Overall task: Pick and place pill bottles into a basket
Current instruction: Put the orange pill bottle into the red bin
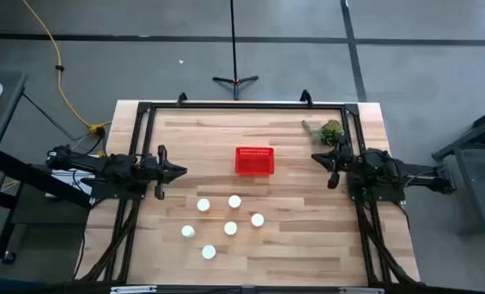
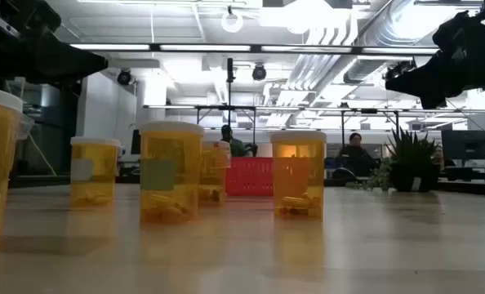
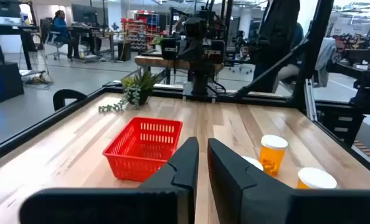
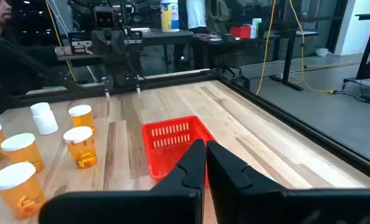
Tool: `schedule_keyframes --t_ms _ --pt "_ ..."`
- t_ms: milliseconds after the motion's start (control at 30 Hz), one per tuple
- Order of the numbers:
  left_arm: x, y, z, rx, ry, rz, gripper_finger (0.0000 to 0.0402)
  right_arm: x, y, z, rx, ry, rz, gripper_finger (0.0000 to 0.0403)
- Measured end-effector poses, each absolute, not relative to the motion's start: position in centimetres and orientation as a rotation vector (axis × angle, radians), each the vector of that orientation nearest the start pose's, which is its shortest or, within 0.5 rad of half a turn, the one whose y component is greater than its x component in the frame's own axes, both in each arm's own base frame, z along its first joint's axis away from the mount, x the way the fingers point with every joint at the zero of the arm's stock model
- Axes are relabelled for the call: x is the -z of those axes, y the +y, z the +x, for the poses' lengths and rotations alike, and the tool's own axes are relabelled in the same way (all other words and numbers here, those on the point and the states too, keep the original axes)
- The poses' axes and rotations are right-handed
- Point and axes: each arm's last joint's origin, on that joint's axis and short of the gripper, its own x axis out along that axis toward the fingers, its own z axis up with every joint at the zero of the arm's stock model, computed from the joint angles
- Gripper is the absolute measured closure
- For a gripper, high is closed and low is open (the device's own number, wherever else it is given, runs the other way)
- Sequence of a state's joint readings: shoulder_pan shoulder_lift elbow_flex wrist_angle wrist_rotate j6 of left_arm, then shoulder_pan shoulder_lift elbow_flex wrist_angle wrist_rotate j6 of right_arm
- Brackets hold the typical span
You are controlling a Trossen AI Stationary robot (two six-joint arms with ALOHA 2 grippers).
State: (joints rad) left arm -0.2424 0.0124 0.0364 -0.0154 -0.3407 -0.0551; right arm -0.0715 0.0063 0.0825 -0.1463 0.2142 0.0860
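High view: the basket (image 1: pixel 254 161) sits mid-table between the left gripper (image 1: pixel 180 171) and right gripper (image 1: pixel 316 158), both nearly pressed together, empty; six pill bottles (image 1: pixel 231 228) stand nearer the front edge.

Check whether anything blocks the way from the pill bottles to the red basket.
Nothing visible does. The six white-capped plastic pill bottles, five amber and one all white, stand in a cluster on the wooden table, with bare wood between them and the small red slotted plastic basket.
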Motion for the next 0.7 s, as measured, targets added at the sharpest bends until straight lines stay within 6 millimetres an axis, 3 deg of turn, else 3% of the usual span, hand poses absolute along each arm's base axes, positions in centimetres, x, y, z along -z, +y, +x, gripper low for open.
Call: schedule_keyframes --t_ms 467,567,700 --pt "-17.39 -1.30 9.41 -0.109 -0.016 -0.059 0.0327 -17.67 -1.23 9.10 0.276 0.059 0.086 0.0390" --pt "-17.40 -1.29 9.41 -0.113 -0.017 -0.060 0.0312 -17.68 -1.15 9.13 0.247 0.056 0.109 0.0357" --pt "-17.67 -1.29 9.42 -0.112 -0.044 -0.063 0.0247 -18.04 -0.98 9.33 0.181 0.026 0.126 0.0278"
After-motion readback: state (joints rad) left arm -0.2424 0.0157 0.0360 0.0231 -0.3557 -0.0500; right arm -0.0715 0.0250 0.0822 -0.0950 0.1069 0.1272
